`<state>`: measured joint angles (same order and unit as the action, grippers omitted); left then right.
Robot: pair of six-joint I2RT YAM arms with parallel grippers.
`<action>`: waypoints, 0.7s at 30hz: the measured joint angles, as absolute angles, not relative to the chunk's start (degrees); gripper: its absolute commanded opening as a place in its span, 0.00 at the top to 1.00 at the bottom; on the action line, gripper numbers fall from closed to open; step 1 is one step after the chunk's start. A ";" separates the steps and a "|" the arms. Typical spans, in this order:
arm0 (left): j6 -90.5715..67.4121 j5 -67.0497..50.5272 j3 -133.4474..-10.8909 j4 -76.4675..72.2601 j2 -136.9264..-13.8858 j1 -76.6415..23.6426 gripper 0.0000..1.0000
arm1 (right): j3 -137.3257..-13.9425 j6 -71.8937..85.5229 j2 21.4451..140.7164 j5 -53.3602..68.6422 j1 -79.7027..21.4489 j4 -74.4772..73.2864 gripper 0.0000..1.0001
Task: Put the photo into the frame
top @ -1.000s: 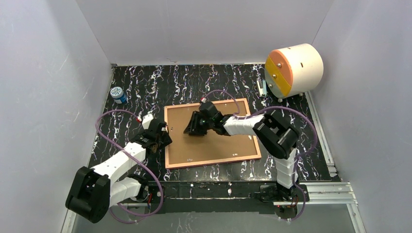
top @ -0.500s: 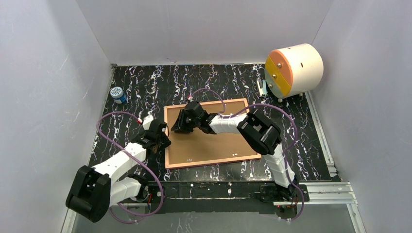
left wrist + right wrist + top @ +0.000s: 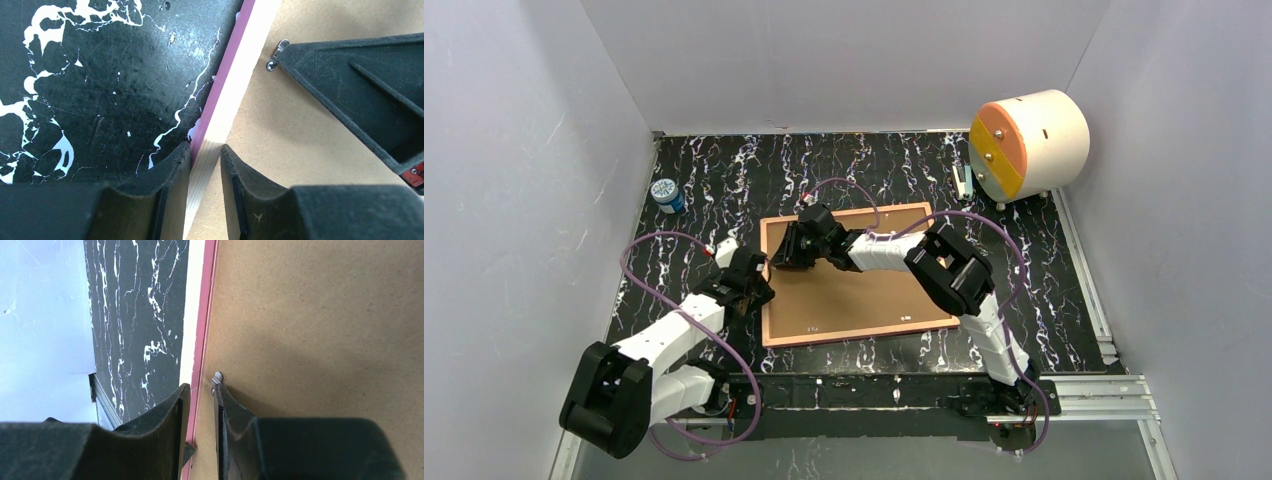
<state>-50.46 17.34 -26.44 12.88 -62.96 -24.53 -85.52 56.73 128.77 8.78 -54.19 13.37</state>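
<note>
The frame lies face down on the black marbled table, its light back up and a brown backing board filling it. The photo is out of view. My left gripper is closing on the frame's left rim, with one finger on the pink outer side and the other on the board side. My right gripper sits farther up the same rim, with its jaws on the board side of it. Its inner fingertip touches a small metal tab.
A white drum with an orange and yellow face stands at the back right, a small pale object beside it. A little blue and white jar sits at the back left. Pale walls enclose the table on three sides.
The right gripper has slid left across the backing board to the frame's left rim, and its jaws have narrowed. The left gripper has been closing on the rim without shifting.
</note>
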 measured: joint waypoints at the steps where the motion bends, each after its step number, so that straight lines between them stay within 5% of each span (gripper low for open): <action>1: -50.52 17.23 -26.52 12.93 -63.13 -24.45 0.73 | -85.52 56.64 128.79 8.88 -54.17 13.41 0.66; 21: -49.06 7.86 -26.87 12.60 -63.70 -18.15 0.80 | -88.05 52.58 132.62 17.19 -52.88 19.05 0.65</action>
